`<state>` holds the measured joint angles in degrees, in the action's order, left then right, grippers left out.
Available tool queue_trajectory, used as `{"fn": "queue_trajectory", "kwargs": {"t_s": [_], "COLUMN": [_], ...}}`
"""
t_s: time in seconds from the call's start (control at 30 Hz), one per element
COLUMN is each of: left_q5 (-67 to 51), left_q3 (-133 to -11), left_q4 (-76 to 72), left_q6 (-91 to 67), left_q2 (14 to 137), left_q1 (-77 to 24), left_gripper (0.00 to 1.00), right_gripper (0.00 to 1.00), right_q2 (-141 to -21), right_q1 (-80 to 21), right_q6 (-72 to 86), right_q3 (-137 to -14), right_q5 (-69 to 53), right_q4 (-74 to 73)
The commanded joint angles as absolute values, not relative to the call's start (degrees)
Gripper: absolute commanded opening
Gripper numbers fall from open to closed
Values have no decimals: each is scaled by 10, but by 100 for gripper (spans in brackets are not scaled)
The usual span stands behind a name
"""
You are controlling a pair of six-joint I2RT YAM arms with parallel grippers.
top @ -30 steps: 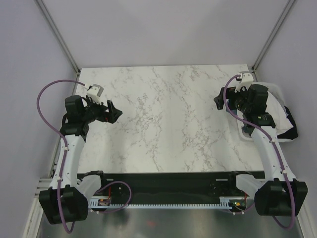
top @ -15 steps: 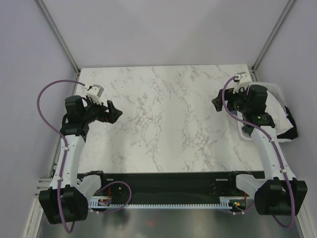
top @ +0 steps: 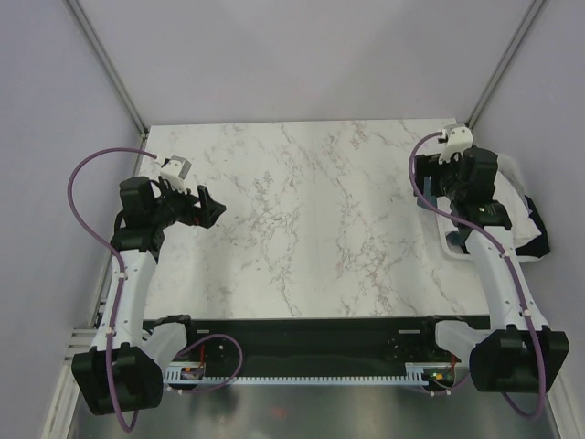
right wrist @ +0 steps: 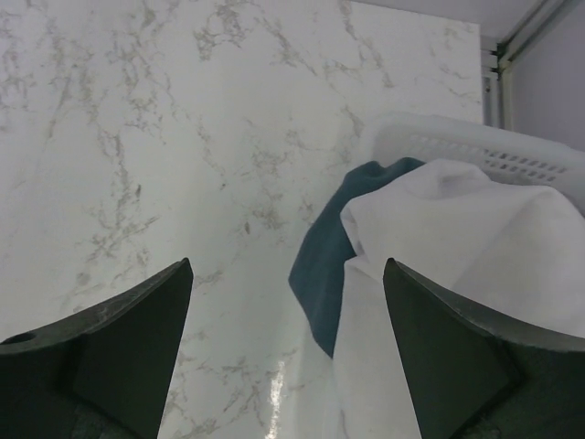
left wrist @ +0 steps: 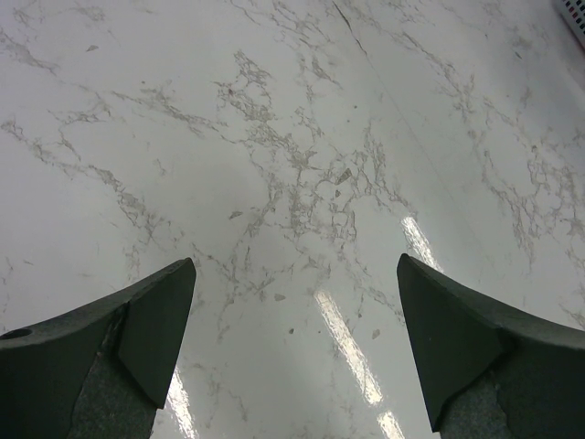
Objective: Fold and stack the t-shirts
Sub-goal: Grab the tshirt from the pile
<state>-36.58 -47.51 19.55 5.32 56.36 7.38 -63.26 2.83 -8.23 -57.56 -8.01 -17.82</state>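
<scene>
The t-shirts lie heaped in a white plastic bin (right wrist: 457,142) at the table's right edge. In the right wrist view a white t-shirt (right wrist: 475,238) drapes over the bin's rim, with a teal-blue t-shirt (right wrist: 331,265) hanging out beneath it onto the marble. A black t-shirt (top: 541,240) shows at the bin's far right in the top view. My right gripper (right wrist: 286,265) is open and empty, above the teal and white cloth at the bin's left rim. My left gripper (left wrist: 297,261) is open and empty over bare marble at the table's left (top: 212,208).
The marble table (top: 311,229) spans the middle. The bin (top: 516,169) sits at the right edge beside a metal frame post (top: 484,101). Purple walls close in the back and sides.
My right wrist has swung back and to the right, toward the bin, so its fingers now point at the shirts. The left arm has not moved.
</scene>
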Motion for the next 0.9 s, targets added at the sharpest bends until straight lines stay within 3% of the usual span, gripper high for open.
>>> {"fn": "queue_trajectory", "kwargs": {"t_s": [0.0,0.47,0.6,0.63,0.73,0.8,0.83,0.87], "left_q5": [-382,-384,-383,-382,-382,-382,-381,-381], "left_q3": [-475,-471,-471,-471,-471,-471,-470,-470], "left_q4": [175,176,176,176,176,175,176,176], "left_q6": [59,62,62,62,62,62,61,62], "left_q2": [551,553,554,553,553,554,553,554], "left_q1": [75,75,75,75,75,76,75,75], "left_gripper": [99,99,99,99,99,99,99,99], "right_gripper": [93,91,85,73,56,36,12,1], "right_q2": [-664,-752,-785,-790,-800,-794,-791,-788], "right_q1": [30,29,29,29,30,29,30,30], "right_q6": [-119,-160,-167,-168,-164,-159,-158,-156], "right_q3": [-599,-601,-604,-606,-612,-608,-607,-607], "right_q5": [21,159,188,196,201,194,192,190], "right_q4": [-188,-114,-92,-89,-89,-84,-84,-82]}}
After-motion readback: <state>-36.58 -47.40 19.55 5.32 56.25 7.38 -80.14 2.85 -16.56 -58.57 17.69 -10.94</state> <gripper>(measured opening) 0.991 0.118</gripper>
